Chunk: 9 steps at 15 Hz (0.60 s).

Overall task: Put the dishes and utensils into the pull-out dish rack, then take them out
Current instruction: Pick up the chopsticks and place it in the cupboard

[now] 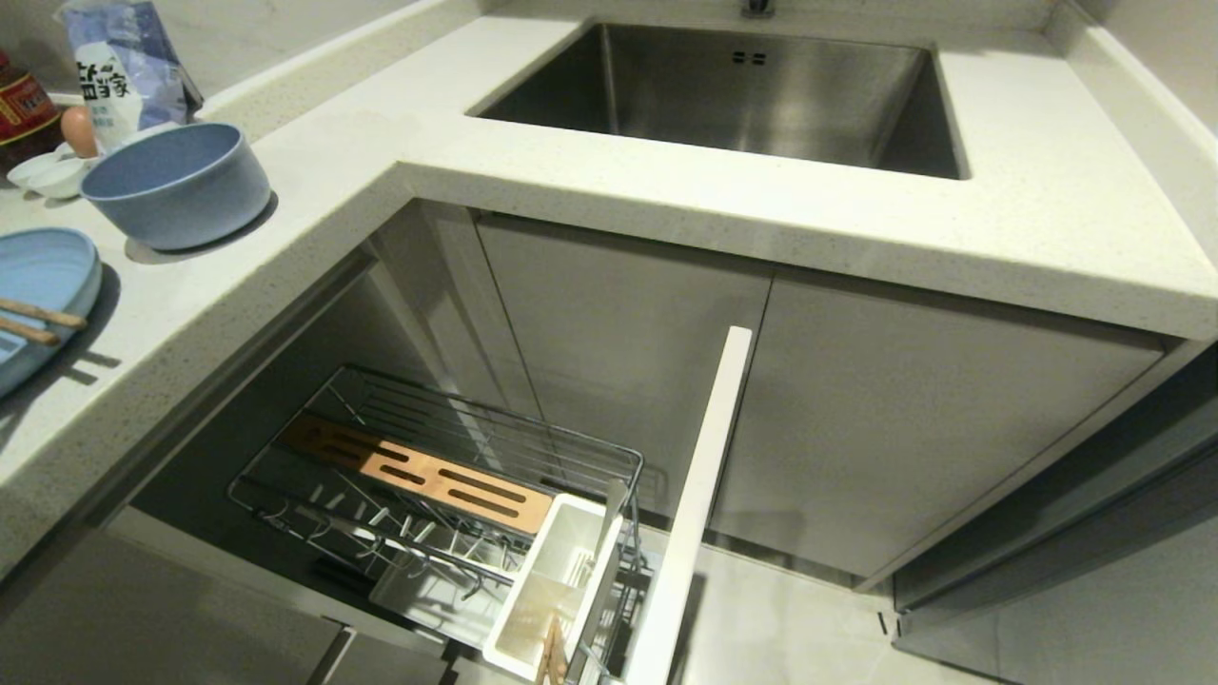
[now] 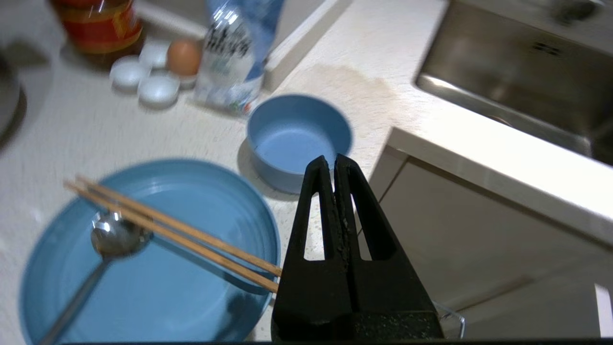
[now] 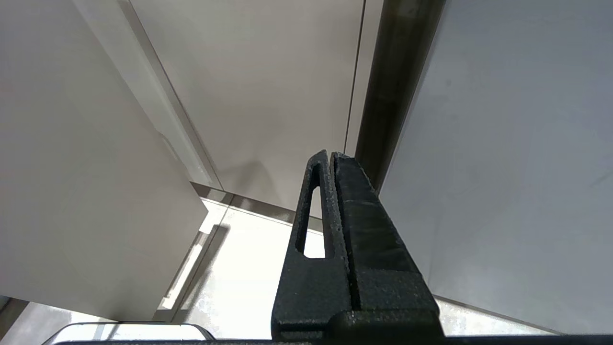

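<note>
Chopsticks (image 2: 177, 230) balance across the plate (image 2: 148, 292) near the surface edge; my left pincer (image 2: 335, 165), pressed together, could knock them off.

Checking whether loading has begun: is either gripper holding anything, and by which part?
Nothing is held. The left gripper is shut and empty above the counter near the bowl and plate; the right gripper is shut and empty by the cabinets.
</note>
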Tool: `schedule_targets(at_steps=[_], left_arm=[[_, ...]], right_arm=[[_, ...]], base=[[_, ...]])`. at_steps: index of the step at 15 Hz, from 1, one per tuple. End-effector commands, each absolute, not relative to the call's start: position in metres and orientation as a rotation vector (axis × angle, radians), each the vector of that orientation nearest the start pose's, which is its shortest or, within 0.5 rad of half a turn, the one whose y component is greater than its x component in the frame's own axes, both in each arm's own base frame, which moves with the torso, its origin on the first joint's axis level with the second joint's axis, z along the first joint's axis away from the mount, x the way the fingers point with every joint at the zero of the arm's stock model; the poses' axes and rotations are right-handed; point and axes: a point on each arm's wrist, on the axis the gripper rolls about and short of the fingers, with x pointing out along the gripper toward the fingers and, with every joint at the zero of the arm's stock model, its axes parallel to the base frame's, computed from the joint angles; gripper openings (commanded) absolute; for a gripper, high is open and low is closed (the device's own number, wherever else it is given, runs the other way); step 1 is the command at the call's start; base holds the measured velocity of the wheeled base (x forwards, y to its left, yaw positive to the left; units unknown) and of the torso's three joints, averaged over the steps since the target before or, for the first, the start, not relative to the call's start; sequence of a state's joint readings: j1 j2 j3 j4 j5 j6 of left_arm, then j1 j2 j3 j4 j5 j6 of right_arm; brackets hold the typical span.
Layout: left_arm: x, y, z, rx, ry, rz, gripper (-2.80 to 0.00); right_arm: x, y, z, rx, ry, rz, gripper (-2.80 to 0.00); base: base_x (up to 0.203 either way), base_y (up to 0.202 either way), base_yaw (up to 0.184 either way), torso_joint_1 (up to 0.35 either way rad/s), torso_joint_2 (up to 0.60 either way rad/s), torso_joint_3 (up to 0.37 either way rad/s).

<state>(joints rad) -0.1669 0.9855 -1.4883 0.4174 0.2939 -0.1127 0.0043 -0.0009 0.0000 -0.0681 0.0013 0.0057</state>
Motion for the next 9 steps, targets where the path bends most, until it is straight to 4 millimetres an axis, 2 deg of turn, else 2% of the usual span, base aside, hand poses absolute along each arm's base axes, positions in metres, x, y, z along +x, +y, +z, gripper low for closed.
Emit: schedule_targets(at_steps=[1,5,9], left_arm=[[0.085,-0.008,0.400,-0.216,0.020,0.169,-2.80],[0.100,-0.015,0.388,-0.250,0.181,0.226,-2.80],[0.101,-0.013,0.387,-0.270,0.262,0.349,-2.80]], right_arm=[[-0.021,0.000,0.076,0.006,-0.048,0.006,-2.80],[-0.021,0.000,0.076,0.006,-0.048,0.006,-2.80],[-0.021,0.000,0.076,0.006,-0.048,0.006,-2.80]], base=[[0.000,0.000,0.000,0.000,0.00,0.000],[0.000,0.000,0.000,0.000,0.00,0.000],[0.000,0.000,0.000,0.000,0.00,0.000]])
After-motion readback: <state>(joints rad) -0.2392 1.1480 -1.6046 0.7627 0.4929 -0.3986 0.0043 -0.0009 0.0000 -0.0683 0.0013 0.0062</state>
